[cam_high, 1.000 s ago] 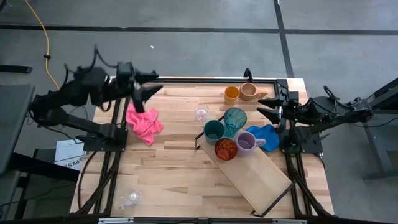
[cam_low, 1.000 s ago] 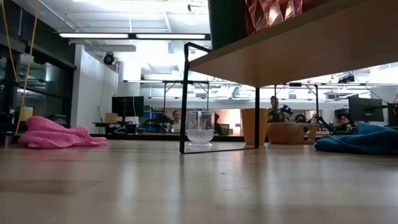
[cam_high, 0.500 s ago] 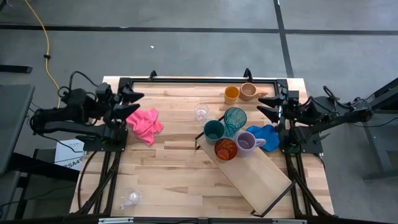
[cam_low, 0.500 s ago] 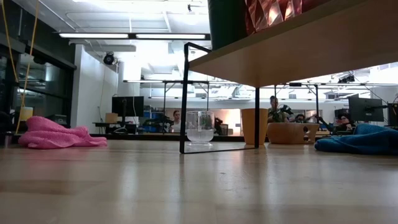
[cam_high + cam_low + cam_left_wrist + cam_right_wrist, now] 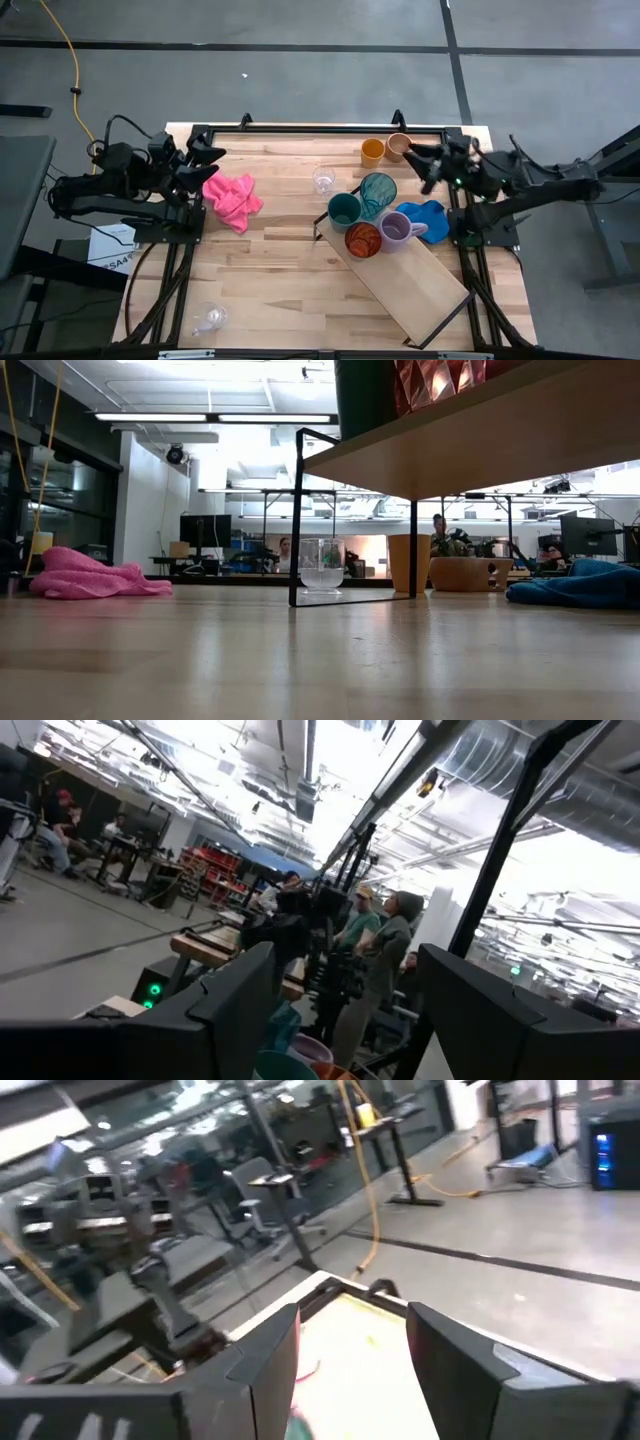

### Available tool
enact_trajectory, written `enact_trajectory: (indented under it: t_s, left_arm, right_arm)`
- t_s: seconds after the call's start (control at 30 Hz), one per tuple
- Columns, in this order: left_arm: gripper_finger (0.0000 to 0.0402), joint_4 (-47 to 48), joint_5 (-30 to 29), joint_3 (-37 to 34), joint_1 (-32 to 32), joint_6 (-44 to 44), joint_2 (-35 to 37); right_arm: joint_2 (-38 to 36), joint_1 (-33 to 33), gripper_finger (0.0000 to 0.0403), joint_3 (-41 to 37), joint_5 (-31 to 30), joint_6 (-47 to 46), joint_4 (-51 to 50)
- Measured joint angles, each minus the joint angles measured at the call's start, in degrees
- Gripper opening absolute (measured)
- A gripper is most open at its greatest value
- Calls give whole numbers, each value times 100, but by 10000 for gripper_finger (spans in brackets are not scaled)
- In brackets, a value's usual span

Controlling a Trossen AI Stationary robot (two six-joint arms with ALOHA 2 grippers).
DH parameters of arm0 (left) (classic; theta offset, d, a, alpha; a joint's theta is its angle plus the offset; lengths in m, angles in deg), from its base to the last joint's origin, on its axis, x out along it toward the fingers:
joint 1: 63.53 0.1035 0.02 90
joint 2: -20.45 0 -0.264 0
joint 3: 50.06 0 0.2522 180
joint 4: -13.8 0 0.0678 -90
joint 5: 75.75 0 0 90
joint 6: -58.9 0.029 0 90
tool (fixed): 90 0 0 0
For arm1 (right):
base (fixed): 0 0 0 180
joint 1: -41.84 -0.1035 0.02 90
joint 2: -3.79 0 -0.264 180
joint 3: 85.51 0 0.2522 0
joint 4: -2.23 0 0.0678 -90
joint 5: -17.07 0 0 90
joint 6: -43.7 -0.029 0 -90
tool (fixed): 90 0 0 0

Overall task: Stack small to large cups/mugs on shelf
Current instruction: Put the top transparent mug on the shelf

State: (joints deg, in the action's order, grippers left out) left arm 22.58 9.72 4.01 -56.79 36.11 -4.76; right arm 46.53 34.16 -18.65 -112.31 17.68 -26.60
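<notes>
From nine o'clock, my left gripper [image 5: 208, 162] sits parked at the bench's [image 5: 270, 270] left edge beside the pink cloth [image 5: 233, 198], fingers spread and empty; I leave it there. Low at seven o'clock a clear glass [image 5: 209, 317] lies alone near the front left corner, well apart from everything else. Another clear glass [image 5: 323, 179] stands upright near centre, toward twelve.

The shelf [image 5: 420, 280] runs diagonally from centre toward five o'clock. Its upper end already carries the green cup [image 5: 344, 210], the teal tumbler [image 5: 377, 190], an orange-red cup [image 5: 362, 239] and the purple mug [image 5: 396, 228], crowded together; the lower half of the board is bare.

At one o'clock the orange mug [image 5: 373, 151] and tan mug [image 5: 399, 146] stand side by side on the bench near the back rail. My right gripper [image 5: 418, 160] hangs well above the tan mug's height, off to its right, fingers parted, holding nothing. I judge that mug is my pick. To do it well I should come in over the rim from the three o'clock side, since the orange mug touches or nearly touches it on the other side, and close gently on one wall.

Room is tight: the back rail lies just behind, the blue cloth [image 5: 428, 213] just in front, the tall tumbler near my carry path. I would lift straight up before swinging toward the shelf's open end.
</notes>
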Motion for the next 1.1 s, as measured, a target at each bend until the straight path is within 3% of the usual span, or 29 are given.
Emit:
enact_trajectory:
  t_s: [0.13, 0.27, 0.47, 0.8, 1.1]
  left_arm:
    - [234, 6, -77, -2, 0, 0, -7]
    - [234, 45, -109, -1, 0, -2, -6]
    - [234, 69, -109, 0, -2, -2, -4]
    - [234, 112, -107, 0, -2, -4, -4]
    - [234, 216, -107, 0, -2, -4, -7]
  right_arm:
    - [735, 1040, 177, 1013, 666, -865, -999]
    - [1600, 2145, 177, 1973, 1990, -1587, -2184]
    - [2988, 2978, 177, 2643, 3558, -2001, -2586]
    - [4806, 3028, 177, 2794, 3750, -2660, -2362]
    - [5773, 2741, 177, 2794, 3751, -2967, -2172]
